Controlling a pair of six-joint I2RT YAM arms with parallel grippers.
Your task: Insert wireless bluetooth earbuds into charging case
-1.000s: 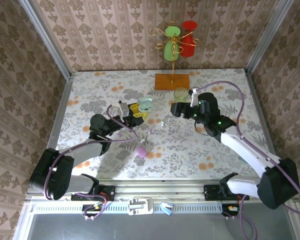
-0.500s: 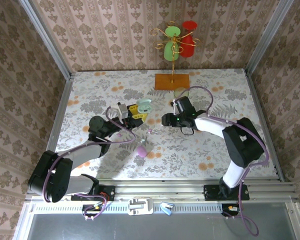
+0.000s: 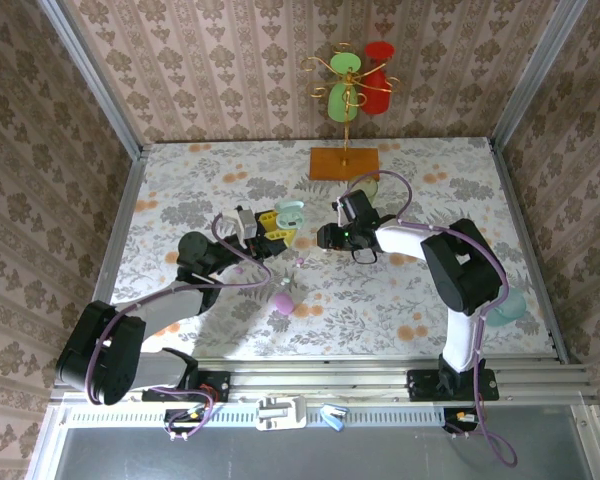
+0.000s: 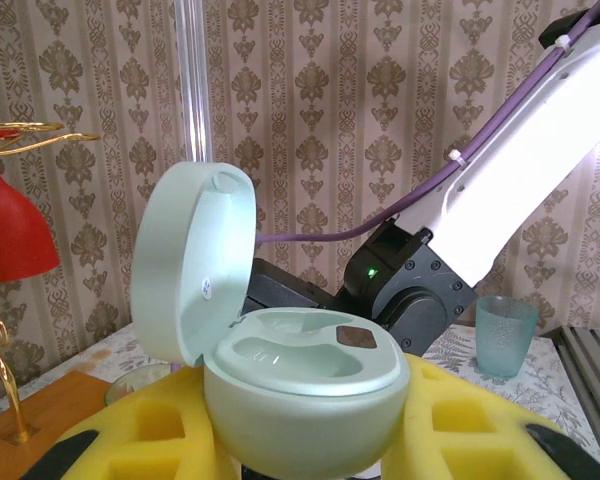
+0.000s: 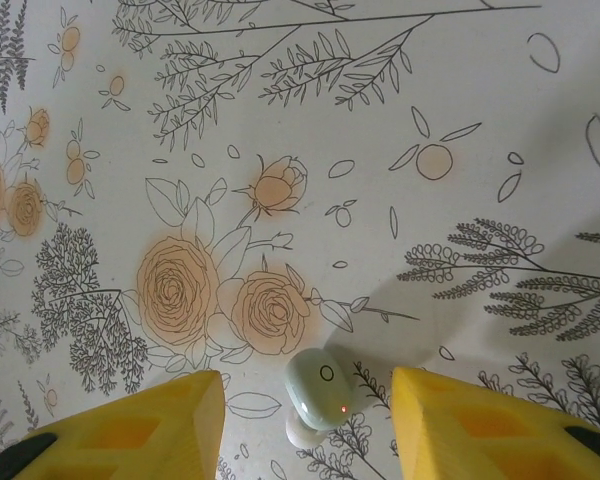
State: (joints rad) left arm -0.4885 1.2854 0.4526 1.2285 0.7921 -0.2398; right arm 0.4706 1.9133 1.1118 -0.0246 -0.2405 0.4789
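My left gripper [image 4: 302, 445] is clamped on the mint charging case [image 4: 300, 385], which has its lid standing open. My right gripper [image 5: 308, 385] hangs low over the floral tabletop [image 5: 280, 120], jaws apart. One pale earbud [image 5: 318, 392] lies between them, touching neither.

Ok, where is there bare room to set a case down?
Free: the far-left corner between the side rail and the left arm, and the near strip between the right arm and the front rail. Crowded: the middle, where the open mint case, right gripper, earbud and pink case cluster below the wooden stand base.
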